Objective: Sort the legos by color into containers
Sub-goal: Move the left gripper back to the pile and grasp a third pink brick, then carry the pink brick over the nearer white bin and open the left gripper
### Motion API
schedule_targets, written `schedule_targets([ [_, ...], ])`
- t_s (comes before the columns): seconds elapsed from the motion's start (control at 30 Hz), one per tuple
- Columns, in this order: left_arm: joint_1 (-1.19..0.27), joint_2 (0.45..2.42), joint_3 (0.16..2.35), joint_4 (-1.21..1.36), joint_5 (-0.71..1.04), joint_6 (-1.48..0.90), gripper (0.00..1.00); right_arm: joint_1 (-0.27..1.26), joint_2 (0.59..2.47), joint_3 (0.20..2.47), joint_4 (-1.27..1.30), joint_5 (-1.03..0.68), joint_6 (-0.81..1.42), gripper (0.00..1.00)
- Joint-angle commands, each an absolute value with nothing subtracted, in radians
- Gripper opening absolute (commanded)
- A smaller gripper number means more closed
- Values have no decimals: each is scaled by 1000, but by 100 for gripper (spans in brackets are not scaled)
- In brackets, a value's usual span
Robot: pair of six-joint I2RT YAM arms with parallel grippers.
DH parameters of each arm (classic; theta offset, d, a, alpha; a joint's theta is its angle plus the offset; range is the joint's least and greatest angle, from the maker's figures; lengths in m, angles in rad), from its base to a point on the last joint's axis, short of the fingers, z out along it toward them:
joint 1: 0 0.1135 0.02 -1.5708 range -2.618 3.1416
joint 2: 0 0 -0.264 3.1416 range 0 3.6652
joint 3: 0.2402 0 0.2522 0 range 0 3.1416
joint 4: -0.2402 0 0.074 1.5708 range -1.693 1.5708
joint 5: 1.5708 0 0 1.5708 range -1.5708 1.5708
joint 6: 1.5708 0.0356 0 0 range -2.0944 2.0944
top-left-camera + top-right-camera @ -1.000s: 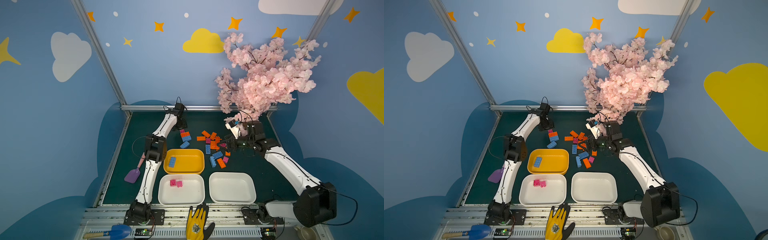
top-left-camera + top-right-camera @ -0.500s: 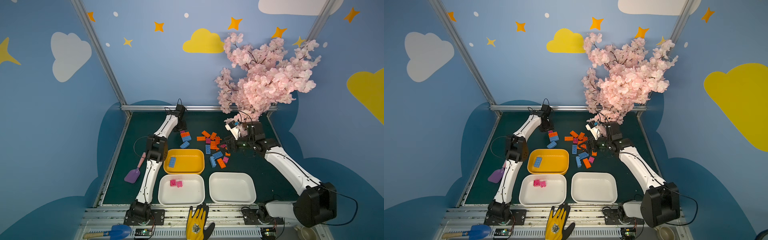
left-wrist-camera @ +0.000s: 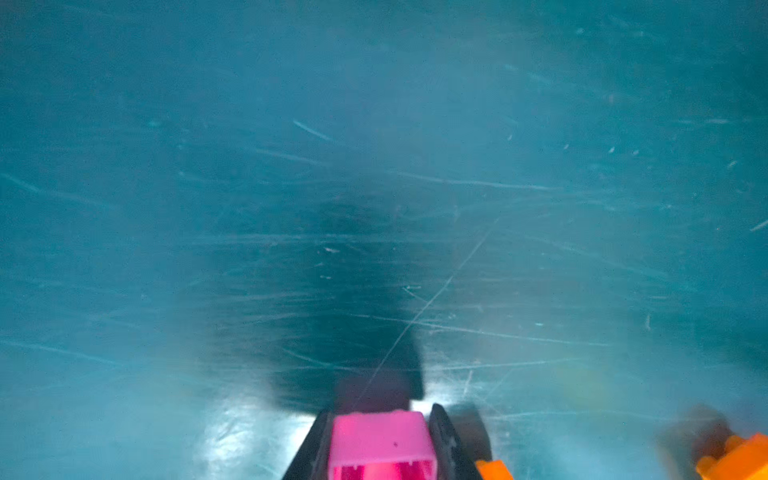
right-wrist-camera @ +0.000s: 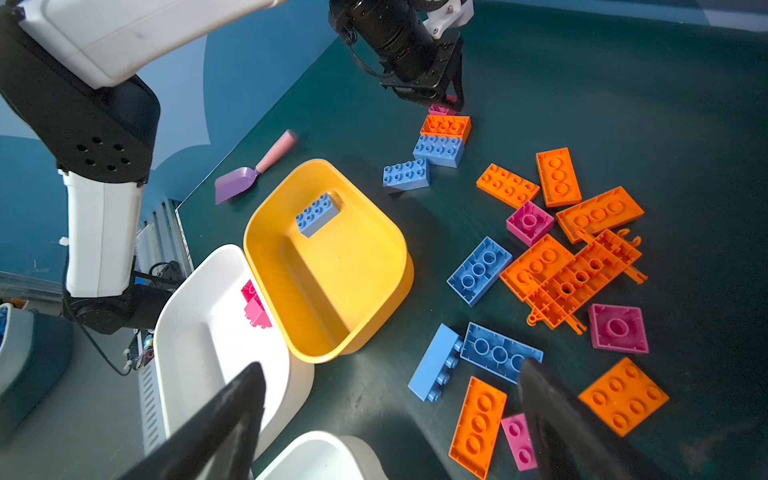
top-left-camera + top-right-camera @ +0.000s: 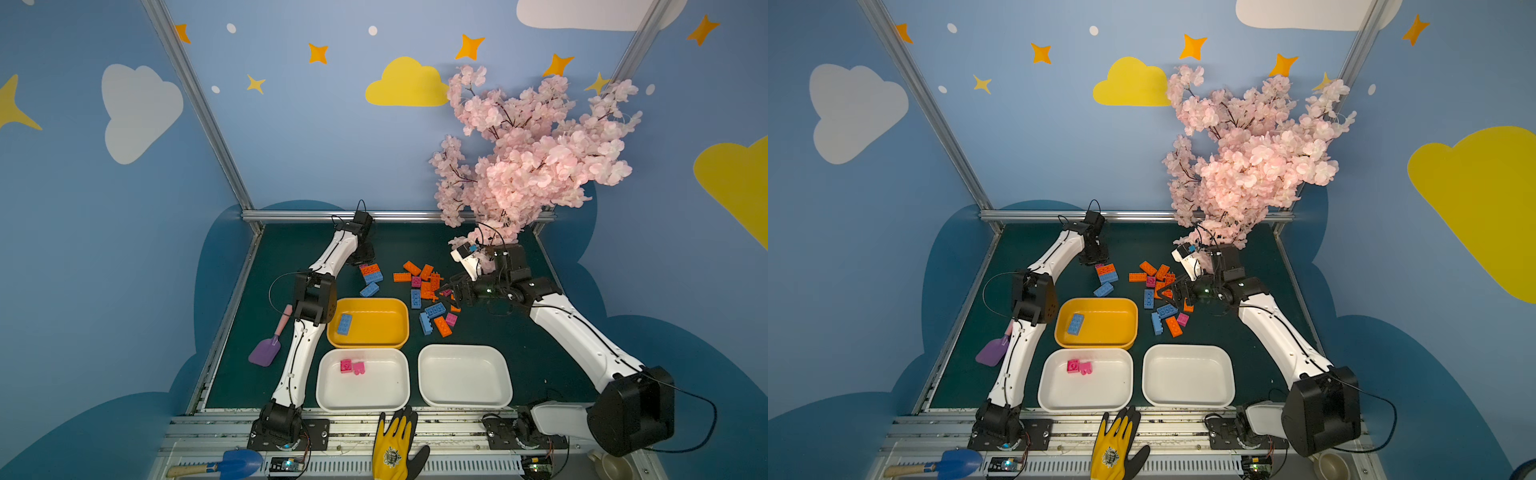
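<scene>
Pinching a small magenta-pink squarish plastic brick [image 3: 382,446] between the narrowed jaws of the left tool [image 3: 379,419], low over the dark green counter [image 5: 282,249] left of its centre, just beside an orange studded brick [image 4: 445,126] touching a light-blue studded brick [image 4: 438,150]. Cannot tell whether lifted clear of the counter. Holding nothing in the right tool [image 4: 392,365], with jaws spread wide, hovering over the loose heap of orange, light-blue and magenta bricks [image 5: 428,289] right of centre. Sorted so far: one light-blue rectangular brick [image 5: 344,324] inside the yellow-orange rounded plastic tray [image 5: 374,343]; two magenta bricks [image 5: 352,367] in the white plastic tray [image 5: 361,405] just in front of it, nearer the arm bases. Beside that, to the right, a second white tray [image 5: 465,403] of the same shape.
</scene>
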State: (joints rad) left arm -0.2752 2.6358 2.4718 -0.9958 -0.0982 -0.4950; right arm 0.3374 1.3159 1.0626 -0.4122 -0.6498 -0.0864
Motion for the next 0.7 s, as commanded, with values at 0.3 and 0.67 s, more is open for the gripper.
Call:
schedule_targets([
  [0.3, -275, 2483, 2393, -1049, -138, -420, 24, 335, 1281, 1074, -415, -640, -87, 94],
  [0.67, -327, 2022, 1918, -1008, -96, -395, 26, 337, 1284, 1066, -396, -673, -93, 94],
])
